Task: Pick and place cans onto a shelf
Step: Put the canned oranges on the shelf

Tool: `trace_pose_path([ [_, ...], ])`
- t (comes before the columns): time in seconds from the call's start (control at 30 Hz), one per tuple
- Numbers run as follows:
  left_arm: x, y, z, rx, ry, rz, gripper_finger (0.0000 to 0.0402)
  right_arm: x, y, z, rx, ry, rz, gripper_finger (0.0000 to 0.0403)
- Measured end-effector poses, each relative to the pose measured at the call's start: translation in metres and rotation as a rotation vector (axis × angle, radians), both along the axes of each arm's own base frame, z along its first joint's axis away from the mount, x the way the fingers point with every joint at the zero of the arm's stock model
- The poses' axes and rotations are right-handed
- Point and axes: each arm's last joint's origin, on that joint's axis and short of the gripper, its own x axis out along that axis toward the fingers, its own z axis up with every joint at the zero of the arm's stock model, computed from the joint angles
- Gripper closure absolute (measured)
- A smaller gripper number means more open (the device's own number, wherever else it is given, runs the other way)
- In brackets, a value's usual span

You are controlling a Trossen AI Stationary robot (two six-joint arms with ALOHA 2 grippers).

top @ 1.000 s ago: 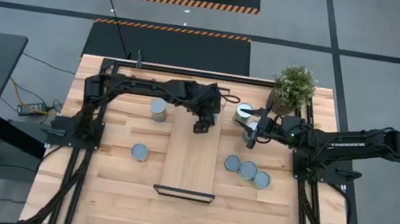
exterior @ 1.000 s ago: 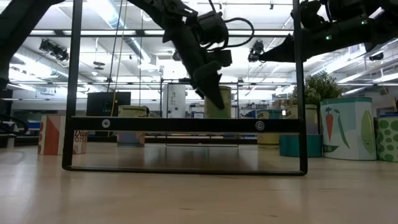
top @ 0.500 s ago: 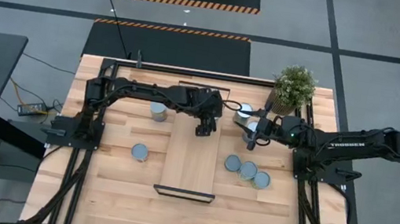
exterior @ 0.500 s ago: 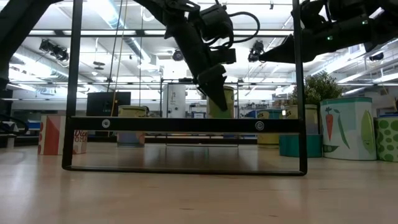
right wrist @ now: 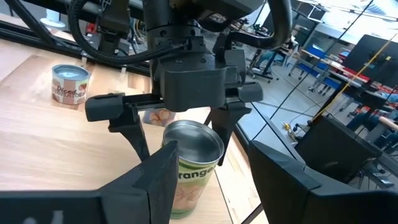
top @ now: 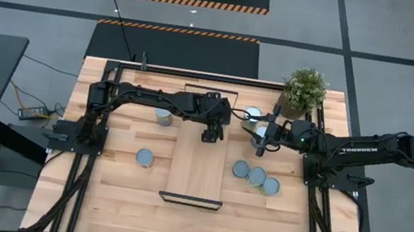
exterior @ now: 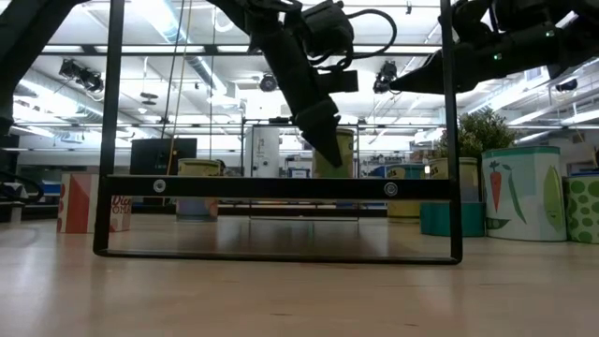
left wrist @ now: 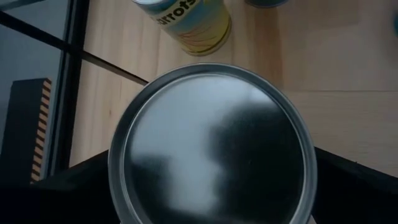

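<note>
Can [right wrist: 191,163] on shelf [top: 197,168] between left gripper's [top: 211,136] spread fingers; right gripper [top: 261,146] open.

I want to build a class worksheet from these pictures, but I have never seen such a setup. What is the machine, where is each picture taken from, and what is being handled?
It is a robot with two dark arms, each ending in a two-finger gripper. One picture looks straight down, one looks level across the table, and two come from cameras on the wrists. The left gripper hangs over the far end of the wooden shelf, fingers spread either side of a can. The right gripper waits open beside it. A cluster of cans and a potted plant stand nearby.
</note>
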Motion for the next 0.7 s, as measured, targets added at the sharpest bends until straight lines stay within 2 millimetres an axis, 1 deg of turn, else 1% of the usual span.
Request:
trace_pose_path([
  [0.17, -0.001, 0.006, 0.000, -0.066, -0.019, 0.007, 0.0005, 0.000, 0.000, 0.000, 0.002, -0.001, 0.014, 0.0202],
  [0.37, -0.002, 0.011, 0.000, -0.090, -0.036, 0.051, 0.0005, 0.000, 0.000, 0.000, 0.002, 0.000, 0.014, 0.0202],
  [0.7, -0.010, 0.008, 0.023, -0.137, -0.095, 0.045, 0.0005, 0.000, 0.000, 0.000, 0.002, -0.001, 0.014, 0.0202],
])
